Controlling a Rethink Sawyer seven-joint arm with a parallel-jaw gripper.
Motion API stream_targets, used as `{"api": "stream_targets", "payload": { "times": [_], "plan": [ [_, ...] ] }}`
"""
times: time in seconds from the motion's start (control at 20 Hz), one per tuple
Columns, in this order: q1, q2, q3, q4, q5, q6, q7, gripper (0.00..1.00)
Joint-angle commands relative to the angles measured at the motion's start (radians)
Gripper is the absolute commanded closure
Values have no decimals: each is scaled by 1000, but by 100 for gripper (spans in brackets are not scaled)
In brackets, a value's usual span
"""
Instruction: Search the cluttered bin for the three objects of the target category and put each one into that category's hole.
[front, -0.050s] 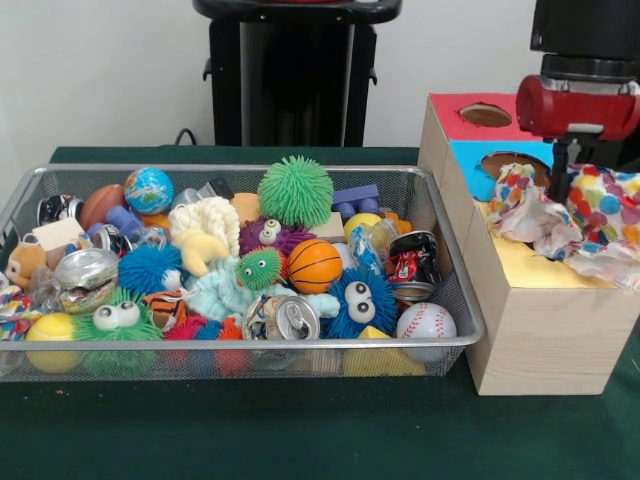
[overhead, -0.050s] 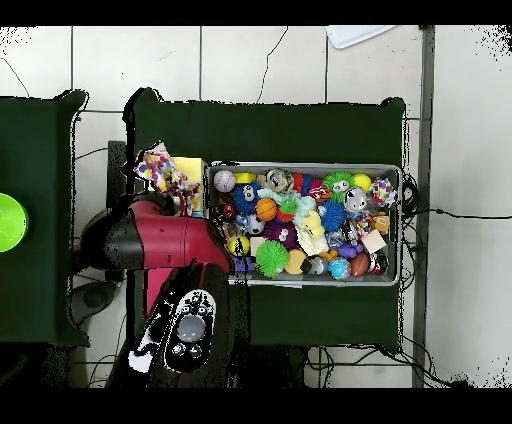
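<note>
Here, a spotted, many-coloured cloth (front, -0.050s: 560, 205) is seen crumpled over the top of the wooden box (front, -0.050s: 545, 330), lying across the yellow panel (front, -0.050s: 535, 270) and partly over the blue panel (front, -0.050s: 470, 160). The hole in the blue panel (front, -0.050s: 510, 165) is half hidden by it, while the hole in the red panel (front, -0.050s: 485, 114) at the box's far end is left clear.

The chief risk is judged to be that the cloth is released while draped over the box top rather than pushed through a hole: being soft and wide, it could bridge an opening, catch on its edge, or slide off the box's side onto the green table (front, -0.050s: 300, 430). It could also be dragged back up if a fold stays caught on the tool.

The gripper (front, -0.050s: 562, 170) is seen hanging from the red wrist above the blue and yellow panels, its lower end touching or buried in the cloth. How far it is opened cannot be told, nor whether the cloth is actually held, since the fabric hides the tips. In the overhead view the cloth (overhead, -0.050s: 165, 170) is seen at the box's end beside the arm (overhead, -0.050s: 170, 240).

The wire bin (front, -0.050s: 440, 340) is still crowded: a baseball (front, -0.050s: 427, 320) at its near right corner, a basketball (front, -0.050s: 315, 265) near the middle, crushed cans and fuzzy toys around them.
</note>
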Motion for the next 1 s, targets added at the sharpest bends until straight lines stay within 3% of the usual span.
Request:
{"api": "stream_targets", "payload": {
  "times": [0.05, 0.65, 1.0],
  "plan": [
    [2, 79, 12, 0, 78, -51, 299, 100],
    [-32, 192, 40, -6, 58, -218, 247, 100],
    [-14, 225, 2, -39, 48, -229, 201, 100]
  ]
}}
